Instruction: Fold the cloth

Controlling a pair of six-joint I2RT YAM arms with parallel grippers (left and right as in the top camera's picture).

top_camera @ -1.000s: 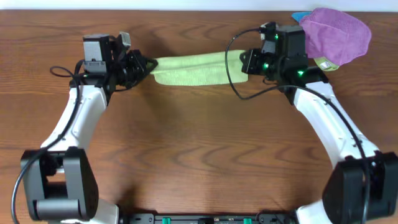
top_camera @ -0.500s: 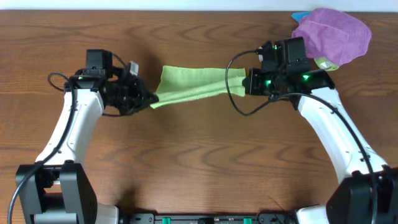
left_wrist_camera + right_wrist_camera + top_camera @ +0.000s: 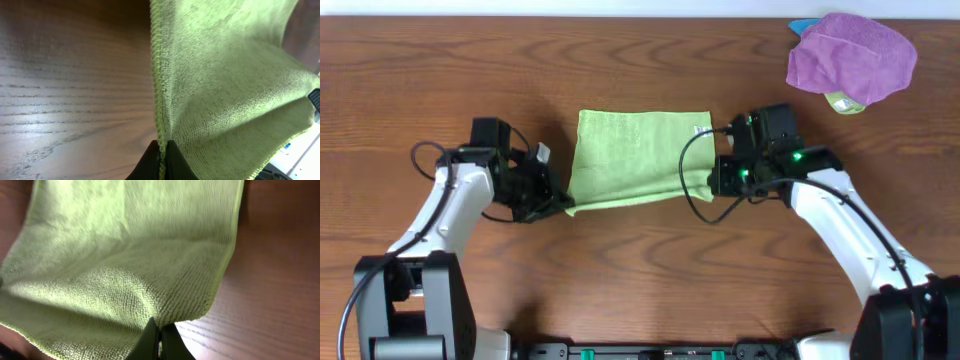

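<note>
The lime-green cloth [image 3: 635, 155] lies spread in the middle of the table, its far edge flat and its near edge lifted between my two arms. A small white tag [image 3: 700, 131] shows near its far right corner. My left gripper [image 3: 565, 205] is shut on the near left corner. In the left wrist view the cloth's stitched hem [image 3: 159, 100] runs straight down into the black fingers [image 3: 150, 165]. My right gripper [image 3: 713, 185] is shut on the near right corner, and in the right wrist view the cloth [image 3: 125, 255] fans out from its fingers [image 3: 172, 342].
A crumpled purple cloth [image 3: 852, 58] lies at the far right corner over a small yellow-green object [image 3: 842, 101], with a blue scrap [image 3: 803, 25] beside it. The wooden table [image 3: 640, 270] stretches around.
Both grippers have pulled the held corners toward the table's near side. The cloth has gone from a narrow bunched strip to a spread, nearly square sheet.
</note>
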